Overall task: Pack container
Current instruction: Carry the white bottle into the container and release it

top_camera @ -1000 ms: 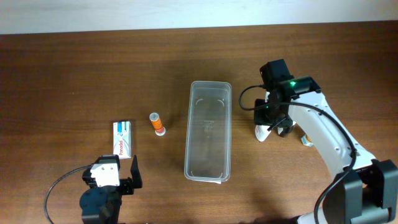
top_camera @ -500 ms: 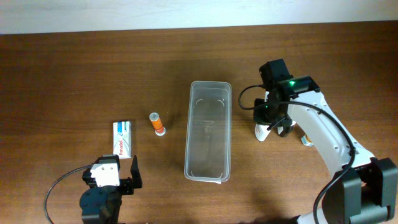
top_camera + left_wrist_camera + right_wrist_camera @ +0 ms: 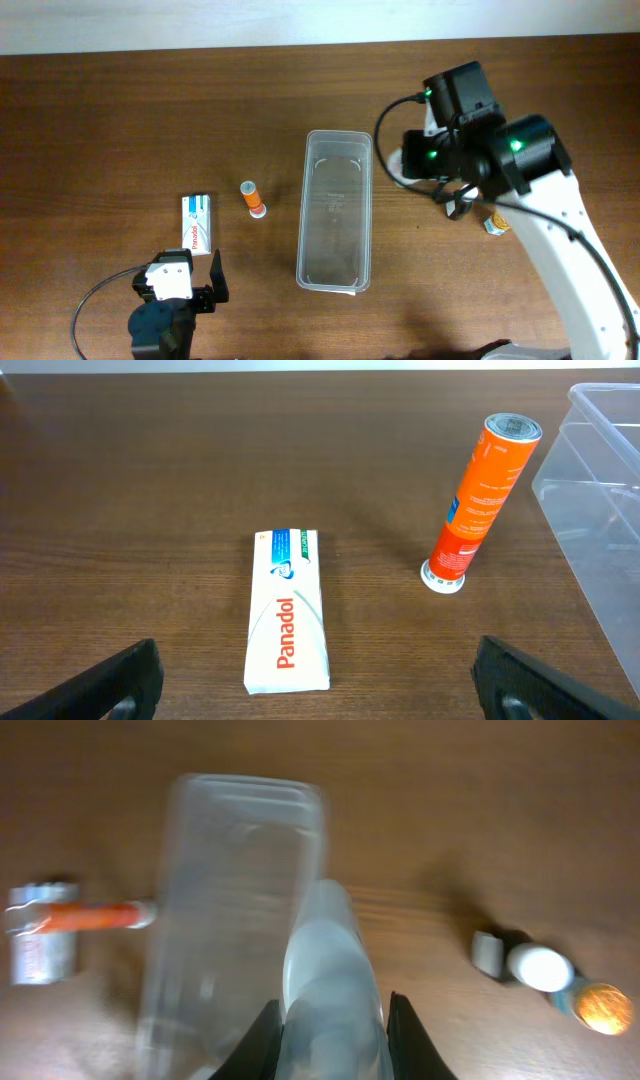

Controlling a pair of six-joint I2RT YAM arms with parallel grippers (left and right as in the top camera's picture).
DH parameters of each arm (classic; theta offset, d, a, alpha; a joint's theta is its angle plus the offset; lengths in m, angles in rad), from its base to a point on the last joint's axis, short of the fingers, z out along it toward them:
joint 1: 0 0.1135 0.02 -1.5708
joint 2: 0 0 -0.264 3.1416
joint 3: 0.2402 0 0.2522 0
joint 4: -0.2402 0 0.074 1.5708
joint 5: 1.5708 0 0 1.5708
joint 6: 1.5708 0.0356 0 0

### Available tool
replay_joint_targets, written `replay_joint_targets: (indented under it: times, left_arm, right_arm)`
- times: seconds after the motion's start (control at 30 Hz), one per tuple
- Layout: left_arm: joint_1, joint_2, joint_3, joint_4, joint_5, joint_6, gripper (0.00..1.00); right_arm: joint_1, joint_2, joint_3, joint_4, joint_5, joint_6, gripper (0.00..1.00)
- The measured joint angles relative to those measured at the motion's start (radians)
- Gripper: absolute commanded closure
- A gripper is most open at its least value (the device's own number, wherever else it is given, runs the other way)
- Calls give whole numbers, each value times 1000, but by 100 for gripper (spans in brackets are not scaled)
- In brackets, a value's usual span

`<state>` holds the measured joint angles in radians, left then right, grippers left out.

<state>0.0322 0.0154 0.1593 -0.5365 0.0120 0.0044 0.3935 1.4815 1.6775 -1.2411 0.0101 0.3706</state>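
The container (image 3: pixel 335 210) is a long clear plastic tub in the middle of the table, with nothing inside; it also shows in the right wrist view (image 3: pixel 230 900) and at the right edge of the left wrist view (image 3: pixel 600 490). My right gripper (image 3: pixel 405 168) is shut on a white bottle (image 3: pixel 335 985) and holds it in the air just right of the container's far end. My left gripper (image 3: pixel 320 700) is open and empty, low at the table's front left. A white Panadol box (image 3: pixel 288 625) lies just ahead of it. An orange tube (image 3: pixel 480 490) stands between the box and the container.
The Panadol box (image 3: pixel 199 223) and the orange tube (image 3: pixel 252 198) sit left of the container. Small items lie on the table to the right: a grey piece (image 3: pixel 490 952), a white-capped one (image 3: pixel 540 967) and an orange-gold one (image 3: pixel 598 1005), also seen from overhead (image 3: pixel 492 225).
My right gripper has risen from the table with the white bottle in it and moved left toward the container. The left arm has not moved.
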Motion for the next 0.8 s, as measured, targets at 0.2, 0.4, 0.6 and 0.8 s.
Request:
replay_joint_targets:
  times: [0.2,0.4,0.6,0.8]
  left_arm:
    - [0,0,0,0,0,0,1]
    - [0,0,0,0,0,0,1]
    - [0,0,0,0,0,0,0]
    - [0,0,0,0,0,0,1]
  right_arm:
    - [167,51,6,89,0,19,85]
    - [213,227,6,162,3,23,85]
    - [201,424,5,263,19,23,85]
    - [192,486,4,342,27,23,84]
